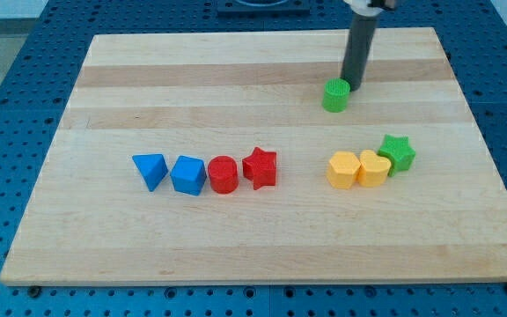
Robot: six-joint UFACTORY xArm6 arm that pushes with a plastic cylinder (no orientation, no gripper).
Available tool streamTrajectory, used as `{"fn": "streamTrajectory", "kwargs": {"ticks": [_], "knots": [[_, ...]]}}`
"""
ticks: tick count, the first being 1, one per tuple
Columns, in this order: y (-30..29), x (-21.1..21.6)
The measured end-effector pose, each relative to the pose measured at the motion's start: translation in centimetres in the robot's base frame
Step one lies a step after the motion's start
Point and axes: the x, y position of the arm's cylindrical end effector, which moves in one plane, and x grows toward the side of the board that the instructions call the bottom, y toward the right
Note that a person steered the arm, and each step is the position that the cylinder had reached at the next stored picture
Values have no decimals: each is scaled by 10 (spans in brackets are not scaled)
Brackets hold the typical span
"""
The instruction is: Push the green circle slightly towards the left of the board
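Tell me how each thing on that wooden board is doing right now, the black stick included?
My tip: down on the board, against the green circle's right side.
Green circle: apart from the rest, near the top.
Blue triangle: left end of a row.
Blue cube: beside it.
Red cylinder: next.
Red star: row's right end.
Yellow hexagon: touching the yellow heart.
Green star: against the heart.
Board: flat.

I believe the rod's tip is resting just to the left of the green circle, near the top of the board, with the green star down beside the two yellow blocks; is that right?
Not quite: the camera view shows my tip just to the right of the green circle, not its left. The rest holds: the circle sits near the board's top, and the green star is beside the two yellow blocks.
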Motion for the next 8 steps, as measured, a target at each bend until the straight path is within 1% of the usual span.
{"fn": "streamTrajectory", "kwargs": {"ticks": [1, 2, 3, 4, 5, 7, 8], "knots": [[-24, -15], [-23, -13], [36, 8], [60, 10], [54, 53], [16, 53], [15, 52]]}}
